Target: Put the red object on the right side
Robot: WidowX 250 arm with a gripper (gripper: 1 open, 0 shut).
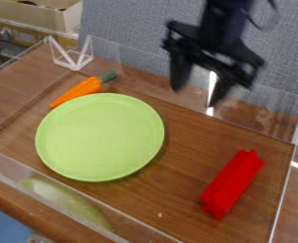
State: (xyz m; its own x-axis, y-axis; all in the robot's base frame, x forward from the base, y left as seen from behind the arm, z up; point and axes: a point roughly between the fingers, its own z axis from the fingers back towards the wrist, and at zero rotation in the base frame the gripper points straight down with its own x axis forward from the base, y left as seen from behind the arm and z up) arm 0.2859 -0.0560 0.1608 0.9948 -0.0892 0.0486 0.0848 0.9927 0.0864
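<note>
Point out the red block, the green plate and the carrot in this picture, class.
red block (232,183), camera view, middle of its top face.
green plate (65,118), camera view, bare left part near the rim.
carrot (78,92), camera view, middle of its orange body.
</note>
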